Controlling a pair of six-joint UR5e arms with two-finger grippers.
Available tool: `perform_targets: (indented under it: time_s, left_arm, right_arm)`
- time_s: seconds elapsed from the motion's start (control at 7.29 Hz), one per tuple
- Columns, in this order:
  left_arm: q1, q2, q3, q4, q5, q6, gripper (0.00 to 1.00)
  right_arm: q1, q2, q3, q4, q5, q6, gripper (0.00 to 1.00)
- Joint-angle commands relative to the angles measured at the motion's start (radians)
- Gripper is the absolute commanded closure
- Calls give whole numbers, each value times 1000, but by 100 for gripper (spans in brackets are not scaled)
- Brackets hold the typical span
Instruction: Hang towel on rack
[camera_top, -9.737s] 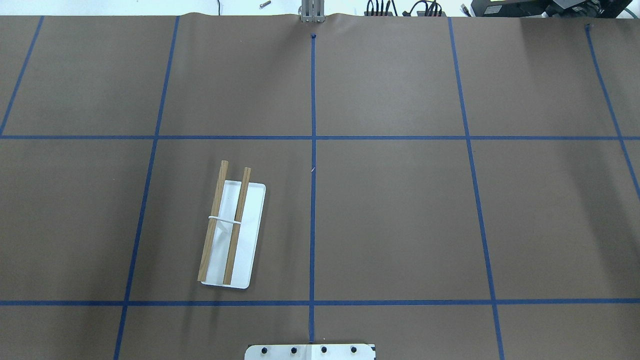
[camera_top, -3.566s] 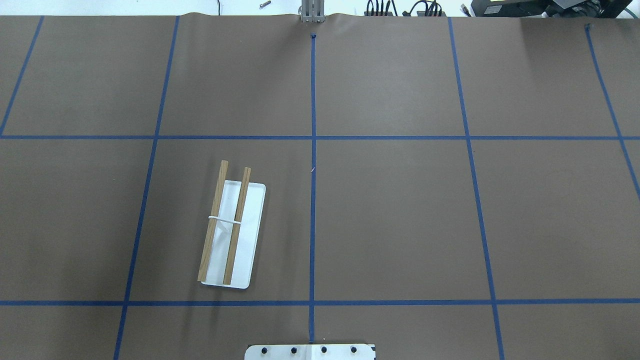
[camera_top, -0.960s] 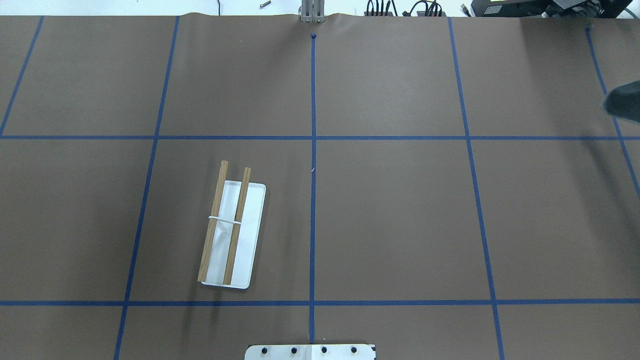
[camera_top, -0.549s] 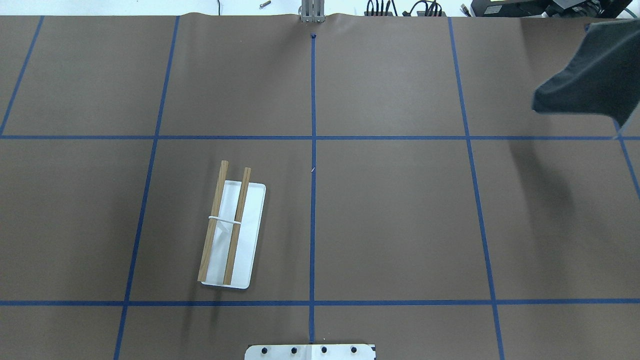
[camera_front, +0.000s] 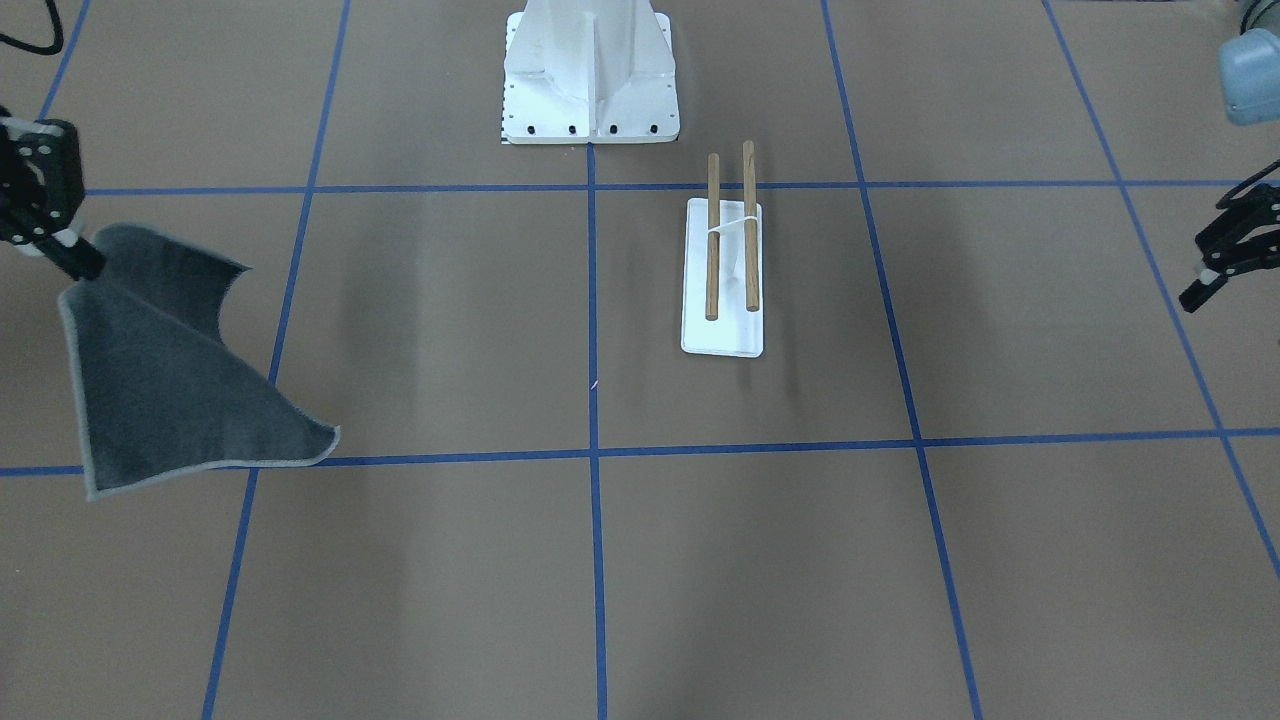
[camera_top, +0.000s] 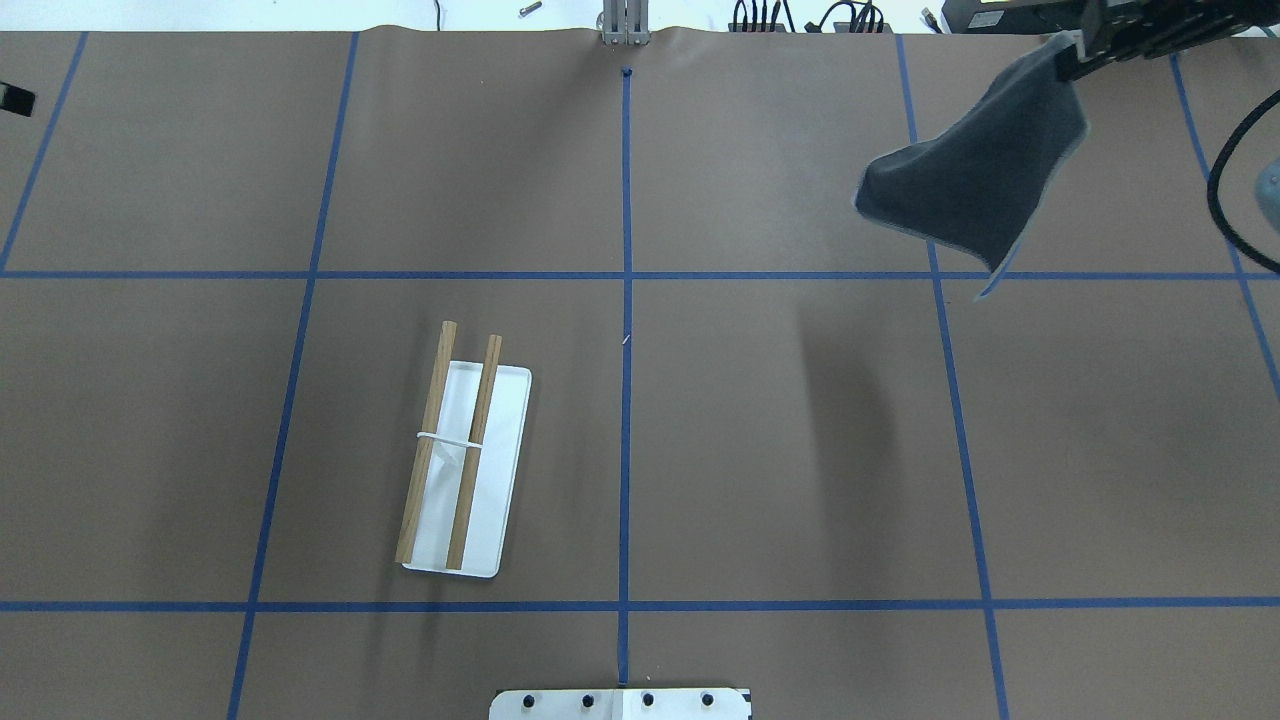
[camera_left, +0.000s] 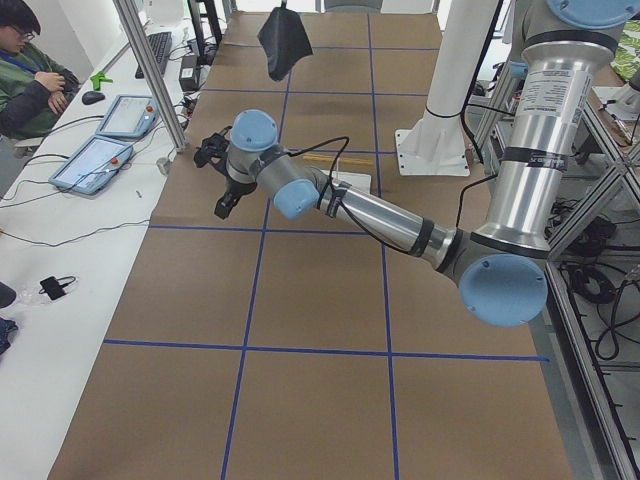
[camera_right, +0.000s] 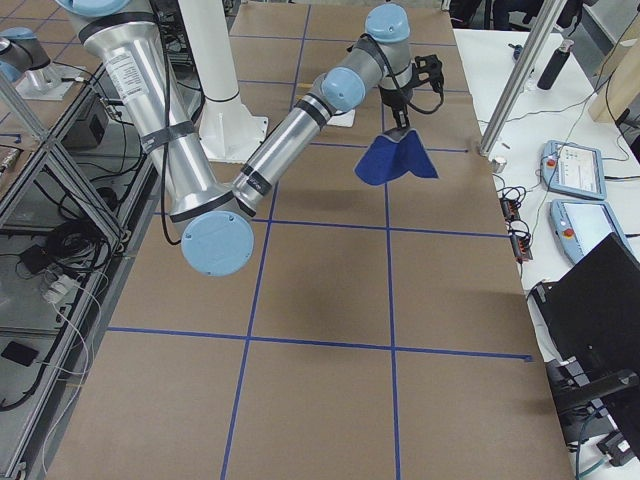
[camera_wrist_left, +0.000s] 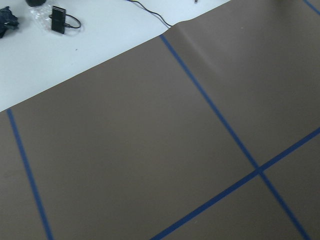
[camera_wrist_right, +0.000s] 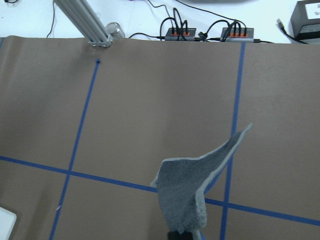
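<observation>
Front view: right hand (camera_front: 75, 262) is pinched shut on one corner of the towel (camera_front: 170, 370). The cloth hangs free below it. The rack (camera_front: 730, 255) stands well apart, across the centre line, both rods bare.

Overhead: towel far right, rack near left, bare worktop (camera_top: 780, 450) between them.

Left view: left hand (camera_left: 213, 180) looks spread and empty, apart from the rack.

Right view: towel dangles under the right hand, its hem seemingly clear of the worktop.

Right wrist: cloth directly beneath the hand, one corner flared out.

Judgement: the step in hand is the carry to the rack. Keep the hem above rod height and approach crosswise to the rods. Lower until cloth falls on both sides of a rod, then release.
</observation>
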Motion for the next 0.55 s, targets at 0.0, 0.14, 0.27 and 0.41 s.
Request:
perform_targets:
  time_s: [0.0,0.14,0.27,0.41]
  left_arm:
    - [172,-186,6,-15,-1,-549,1]
    - [244,-263,11,-13,4,-753,2]
    - [298,-310,11,-16,4,-916,2]
    - [341,-358,22,-16,20,-1062,2]
  right_arm:
    - [-134,81,65,0,-126,150,100]
    - [-196,120,68,0,-201,197,100]
    - [-278,144,67,43,-296,260,100]
    - [-366,145,60,142,-413,340,100]
